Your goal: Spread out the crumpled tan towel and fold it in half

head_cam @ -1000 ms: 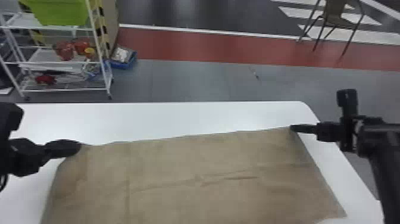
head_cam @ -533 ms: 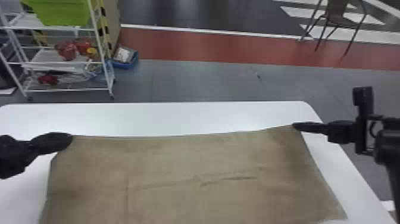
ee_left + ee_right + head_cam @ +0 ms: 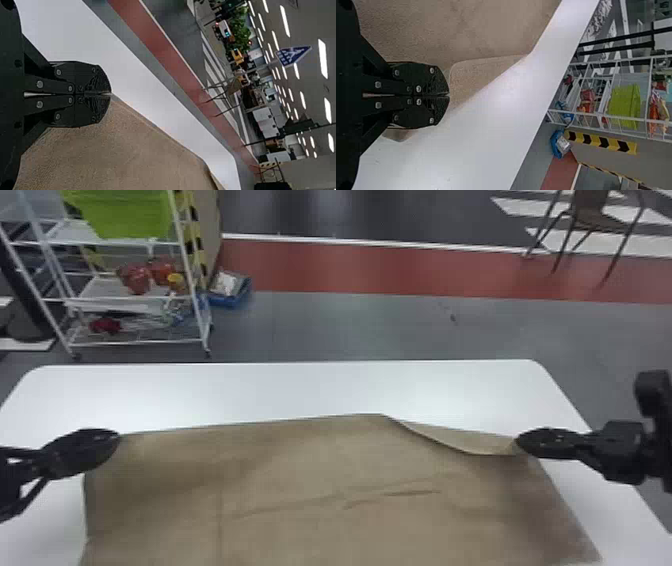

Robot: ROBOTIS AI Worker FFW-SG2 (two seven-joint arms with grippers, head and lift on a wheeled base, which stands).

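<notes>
The tan towel (image 3: pixel 320 500) lies spread over the table, with a few creases across its middle. At its far left corner is my left gripper (image 3: pixel 117 436), shut on that corner; the left wrist view shows the left gripper (image 3: pixel 111 94) with its fingers pressed together and the towel (image 3: pixel 115 150) running from their tips. My right gripper (image 3: pixel 517 442) is at the far right corner, where the far edge is turned over in a small flap. In the right wrist view the right gripper (image 3: pixel 449 95) is closed on the towel (image 3: pixel 474 75) beside the flap.
White table (image 3: pixel 240 390) extends beyond the towel's far edge and at both sides. On the floor behind stand a white shelf cart (image 3: pixel 135 342) with a green bin (image 3: pixel 125 212), a blue box (image 3: pixel 230 297) and a chair (image 3: pixel 592 215).
The far right corner has come nearer with my right gripper, and part of the far edge has turned over. My left gripper has also shifted slightly nearer.
</notes>
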